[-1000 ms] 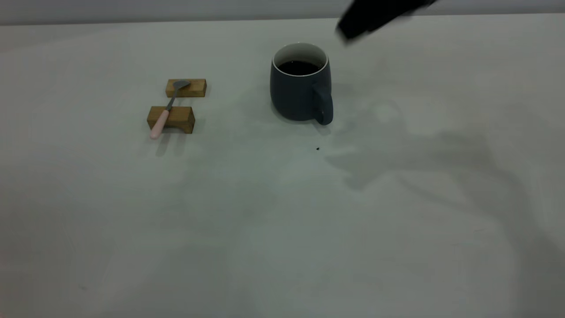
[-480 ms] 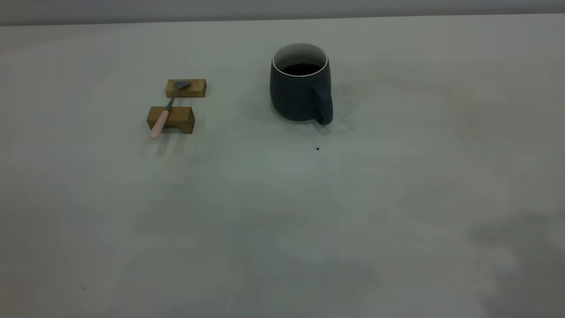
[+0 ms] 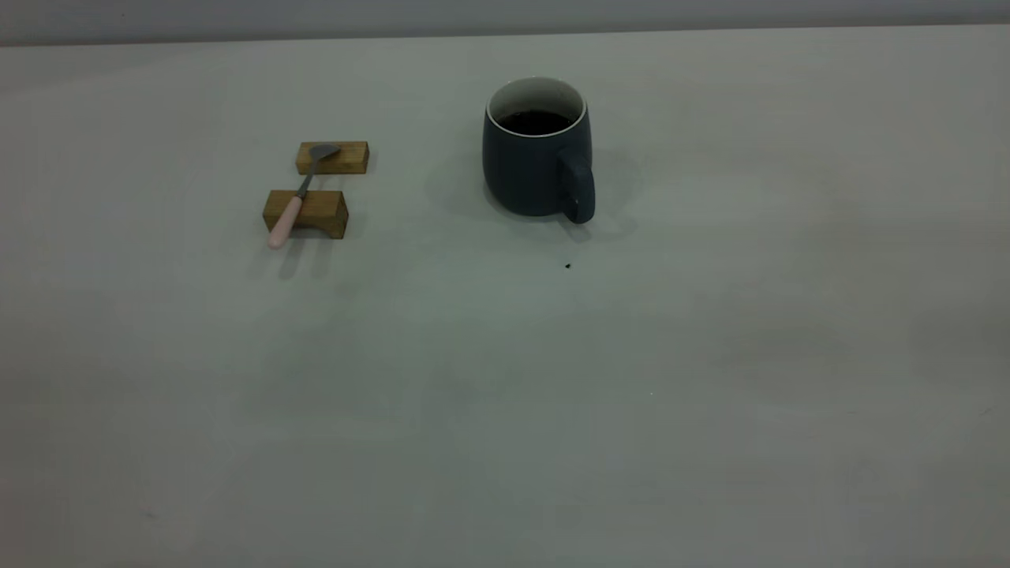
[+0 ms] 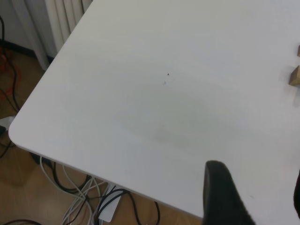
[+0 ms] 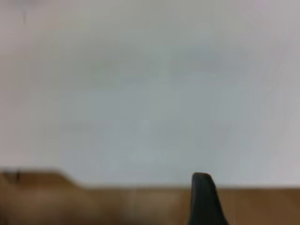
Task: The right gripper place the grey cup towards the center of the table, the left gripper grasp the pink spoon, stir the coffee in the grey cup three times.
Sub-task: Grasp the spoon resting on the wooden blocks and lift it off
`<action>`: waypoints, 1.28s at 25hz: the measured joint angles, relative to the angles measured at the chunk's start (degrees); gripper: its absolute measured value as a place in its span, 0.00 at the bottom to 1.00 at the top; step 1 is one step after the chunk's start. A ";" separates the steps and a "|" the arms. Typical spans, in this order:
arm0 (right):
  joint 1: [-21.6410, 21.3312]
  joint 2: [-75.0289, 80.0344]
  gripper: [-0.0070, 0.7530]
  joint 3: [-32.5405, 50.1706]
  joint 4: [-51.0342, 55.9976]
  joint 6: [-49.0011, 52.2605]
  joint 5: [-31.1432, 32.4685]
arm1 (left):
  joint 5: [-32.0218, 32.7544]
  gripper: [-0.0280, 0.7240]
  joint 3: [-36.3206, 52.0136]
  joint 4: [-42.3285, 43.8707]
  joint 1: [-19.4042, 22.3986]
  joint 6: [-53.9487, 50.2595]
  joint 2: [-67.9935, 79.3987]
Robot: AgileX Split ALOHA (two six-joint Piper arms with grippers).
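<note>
Exterior view shows the right gripper gone from above the grey cup (image 3: pixel 537 158), nothing placed; jaws open, pink spoon (image 3: pixel 298 197) ungrasped.

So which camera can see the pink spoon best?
The exterior view. There the pink spoon lies in full sight across two wooden blocks, left of the grey cup. Neither wrist view shows the spoon at all.

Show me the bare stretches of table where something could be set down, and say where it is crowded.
Free: the whole near half of the table, below the dark speck; the wide stretch right of the grey cup; the gap between cup and wooden blocks. Crowded: only the left rear, where the pink spoon bridges both blocks.
</note>
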 joint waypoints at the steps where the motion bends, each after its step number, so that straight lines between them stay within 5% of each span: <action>1: 0.00 -1.95 0.71 0.13 -0.42 0.51 0.00 | 0.00 0.63 0.00 0.00 0.00 0.00 0.00; 10: 0.00 -14.25 0.67 0.13 -1.06 1.28 0.31 | 0.00 0.63 0.00 0.00 0.00 0.00 0.00; 32: 0.00 -14.73 0.56 0.13 -1.06 1.35 0.31 | -1.28 0.65 -0.46 0.00 0.00 0.00 3.33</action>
